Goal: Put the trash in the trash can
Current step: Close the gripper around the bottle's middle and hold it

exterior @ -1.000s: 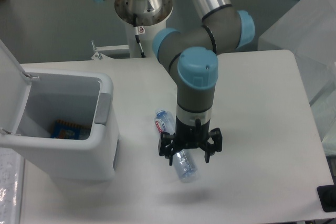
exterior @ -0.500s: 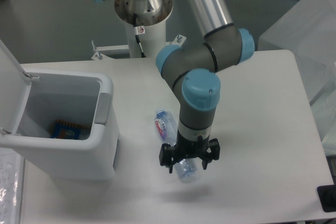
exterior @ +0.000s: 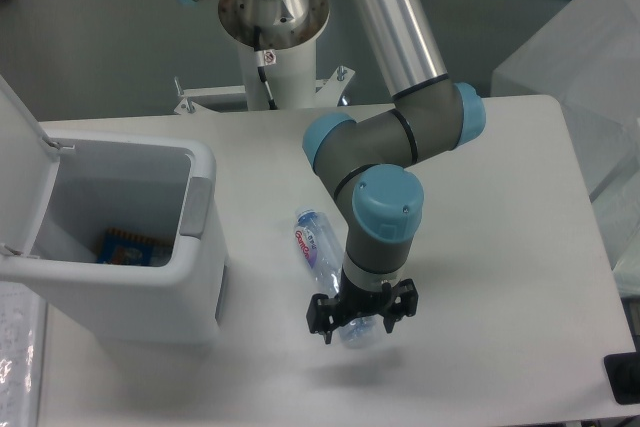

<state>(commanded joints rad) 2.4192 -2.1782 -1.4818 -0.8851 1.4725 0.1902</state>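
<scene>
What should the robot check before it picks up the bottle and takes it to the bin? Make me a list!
1. Bottle lying on the table, within reach: ok.
2. Gripper over the bottle's lower end, straddling it: ok.
3. Fingers closed firmly on the bottle: not yet, the fingers are still open.
4. Trash can lid open: ok, the lid stands up at the left and the inside shows.
5. Room in the trash can: ok, only a small blue item lies at the bottom.
6. Path from the bottle to the trash can free of obstacles: ok, only bare table lies between them.
</scene>
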